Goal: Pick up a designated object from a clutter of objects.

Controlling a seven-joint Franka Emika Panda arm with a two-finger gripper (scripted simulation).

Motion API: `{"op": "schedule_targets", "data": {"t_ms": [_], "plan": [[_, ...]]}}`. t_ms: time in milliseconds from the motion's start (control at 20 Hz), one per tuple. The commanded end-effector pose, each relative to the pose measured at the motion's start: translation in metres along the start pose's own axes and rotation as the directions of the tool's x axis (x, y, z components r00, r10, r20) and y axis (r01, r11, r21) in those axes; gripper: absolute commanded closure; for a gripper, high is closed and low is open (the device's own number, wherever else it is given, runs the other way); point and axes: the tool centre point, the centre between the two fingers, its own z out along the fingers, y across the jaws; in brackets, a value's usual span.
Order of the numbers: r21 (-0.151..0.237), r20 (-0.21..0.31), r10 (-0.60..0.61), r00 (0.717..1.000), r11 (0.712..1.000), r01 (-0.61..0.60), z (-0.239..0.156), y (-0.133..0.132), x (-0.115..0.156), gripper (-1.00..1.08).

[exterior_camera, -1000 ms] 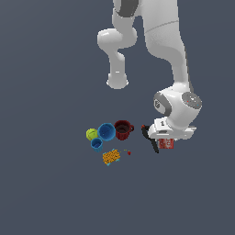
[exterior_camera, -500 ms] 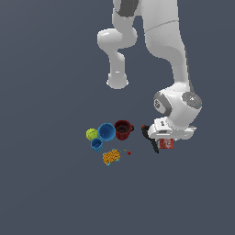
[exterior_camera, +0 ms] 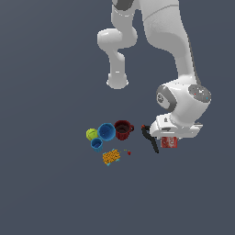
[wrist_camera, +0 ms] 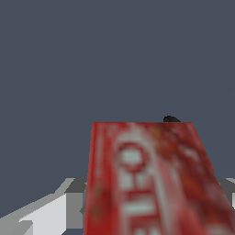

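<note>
The red box (exterior_camera: 169, 143) with white lettering sits under my hand, at the exterior view's right end of the clutter. My gripper (exterior_camera: 168, 139) is down over it. In the wrist view the box (wrist_camera: 147, 183) fills the space between my grey fingers (wrist_camera: 72, 202), which press against its sides, so the gripper is shut on it. The black clamp (exterior_camera: 150, 139) lies just beside the box, toward the exterior view's left. Whether the box is off the floor cannot be told.
Left of the clamp in the exterior view stand the dark red mug (exterior_camera: 123, 130), a large blue cup (exterior_camera: 106, 131), a small blue cup (exterior_camera: 97, 144) and the yellow-green ball (exterior_camera: 92, 134). An orange-yellow block (exterior_camera: 111, 157) lies in front of them.
The arm's hand and the red box have shifted very slightly toward the exterior view's right. The other objects have not moved.
</note>
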Motion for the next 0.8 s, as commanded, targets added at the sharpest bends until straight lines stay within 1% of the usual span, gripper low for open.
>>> {"op": "schedule_targets", "data": {"t_ms": [0,750], "plan": [[0.000,-0.001,0.000,1.000,1.000,0.000,-0.019,0.001,0.007,1.08],[0.001,0.000,-0.001,1.000,1.000,0.001,-0.165,0.011,0.060,1.08]]}}
